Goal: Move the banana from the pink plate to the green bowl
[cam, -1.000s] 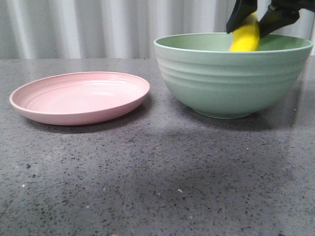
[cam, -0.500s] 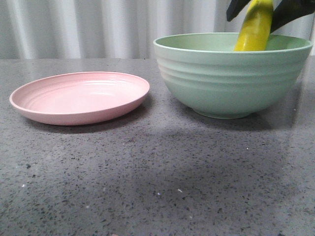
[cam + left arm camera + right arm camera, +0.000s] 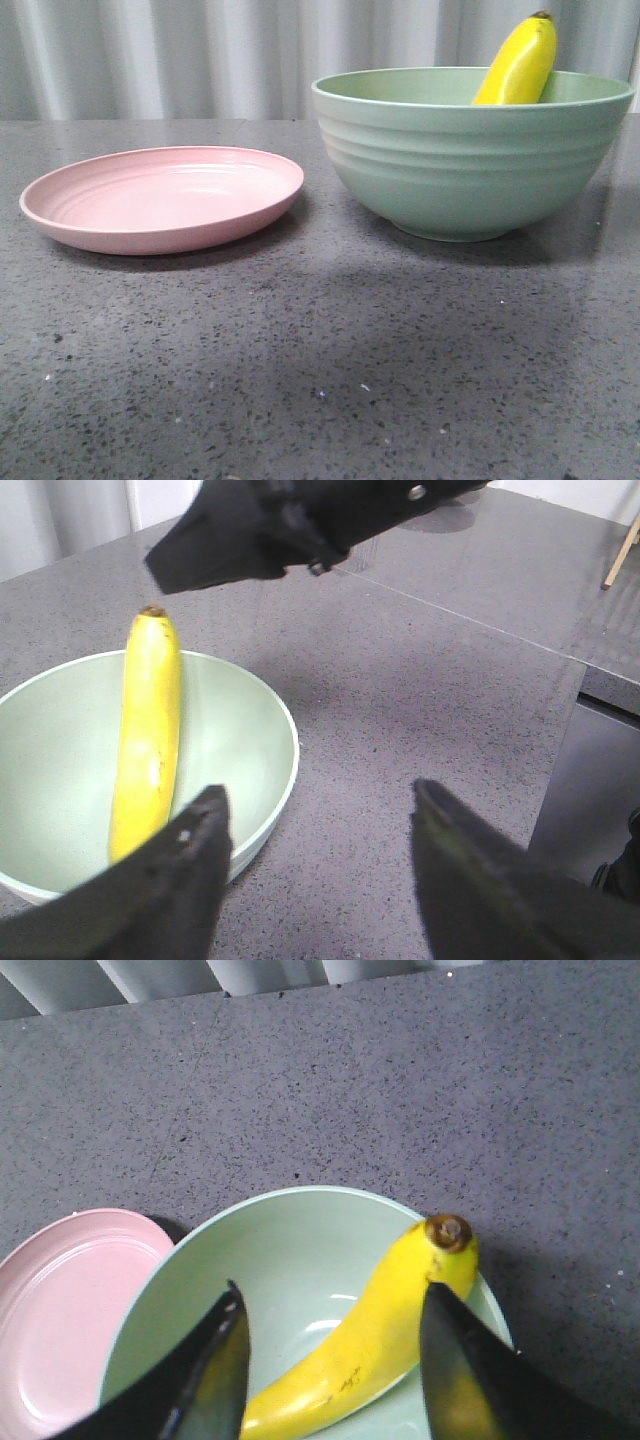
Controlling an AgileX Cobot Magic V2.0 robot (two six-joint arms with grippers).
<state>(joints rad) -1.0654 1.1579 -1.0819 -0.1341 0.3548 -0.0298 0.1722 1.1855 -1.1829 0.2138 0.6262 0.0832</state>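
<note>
Glossy curved yellow banana (image 3: 147,742) with a dark tip leaning inside the deep pale sage-green bowl (image 3: 262,742), tip above the rim, bowl on a speckled grey stone tabletop (image 3: 420,690), left gripper (image 3: 320,845) with black fingers (image 3: 170,885) spread apart, another black gripper (image 3: 300,520) overhead

Dark grey speckled table (image 3: 320,360), pale pleated curtain (image 3: 150,55) behind, wooden stick (image 3: 620,550) at edge

a glossy yellow curved banana (image 3: 519,64) with a dark brown tip; a pale sage-green ribbed bowl (image 3: 470,160); a pale-pink smooth round plate (image 3: 162,197); a dark grey speckled stone surface (image 3: 320,370).
</note>
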